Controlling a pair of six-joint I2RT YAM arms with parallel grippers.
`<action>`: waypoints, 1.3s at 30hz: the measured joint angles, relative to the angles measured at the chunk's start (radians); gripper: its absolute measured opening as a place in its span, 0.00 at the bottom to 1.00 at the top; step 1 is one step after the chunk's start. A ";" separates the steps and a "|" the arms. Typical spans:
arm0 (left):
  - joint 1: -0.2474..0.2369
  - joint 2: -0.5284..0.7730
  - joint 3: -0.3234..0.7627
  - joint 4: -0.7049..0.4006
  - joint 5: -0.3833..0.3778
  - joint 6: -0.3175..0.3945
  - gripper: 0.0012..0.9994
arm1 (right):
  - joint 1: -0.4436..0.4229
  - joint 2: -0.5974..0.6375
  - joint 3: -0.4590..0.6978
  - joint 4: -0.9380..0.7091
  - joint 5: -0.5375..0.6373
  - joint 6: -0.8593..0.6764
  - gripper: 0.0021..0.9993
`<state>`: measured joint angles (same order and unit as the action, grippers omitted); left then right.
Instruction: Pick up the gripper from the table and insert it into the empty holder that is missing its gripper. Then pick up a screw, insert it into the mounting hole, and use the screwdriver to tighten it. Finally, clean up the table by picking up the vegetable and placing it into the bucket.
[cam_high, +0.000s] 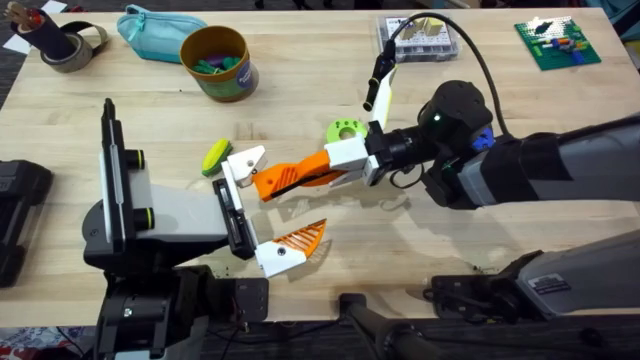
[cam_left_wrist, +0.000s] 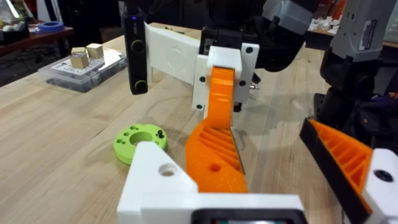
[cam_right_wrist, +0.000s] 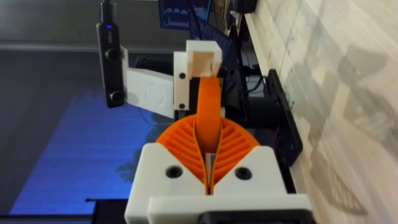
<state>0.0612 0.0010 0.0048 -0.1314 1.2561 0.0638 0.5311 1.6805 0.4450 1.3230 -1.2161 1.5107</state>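
My right gripper (cam_high: 318, 172) (cam_right_wrist: 208, 127) is shut on the loose orange gripper (cam_high: 283, 181) (cam_left_wrist: 212, 155). It holds the piece level above the table (cam_high: 330, 270), with the far end against the white holder (cam_high: 243, 165) (cam_right_wrist: 202, 62). I cannot tell if that end is seated. In the left wrist view the mounting hole (cam_left_wrist: 166, 169) on the holder (cam_left_wrist: 155, 186) shows pale and empty. My left gripper (cam_high: 275, 205) (cam_left_wrist: 261, 180) is open, with an orange finger (cam_high: 303, 238) on one side only. The yellow-green vegetable (cam_high: 214, 157) lies just beyond the holder. The bucket (cam_high: 218, 62) stands farther back.
A green ring (cam_high: 345, 130) (cam_left_wrist: 140, 142) with a small dark screw-like piece (cam_left_wrist: 160, 132) lies beside the right gripper. At the back are a teal pouch (cam_high: 160, 30), a tape roll (cam_high: 70, 45) holding a red-tipped tool (cam_high: 30, 20), a clear box (cam_high: 420, 38) and a green board (cam_high: 557, 42).
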 joint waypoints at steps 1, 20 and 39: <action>0.001 0.000 0.000 0.000 -0.004 0.000 0.99 | 0.001 0.001 0.000 -0.005 -0.002 0.001 0.02; 0.002 0.000 0.000 0.000 0.000 0.000 0.99 | -0.041 0.002 -0.001 -0.017 -0.050 0.008 0.02; 0.002 0.000 0.000 0.000 0.000 0.000 0.99 | -0.044 0.002 -0.001 0.067 -0.073 0.008 0.02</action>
<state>0.0635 0.0009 0.0048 -0.1318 1.2564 0.0635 0.4870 1.6821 0.4438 1.3903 -1.2886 1.5185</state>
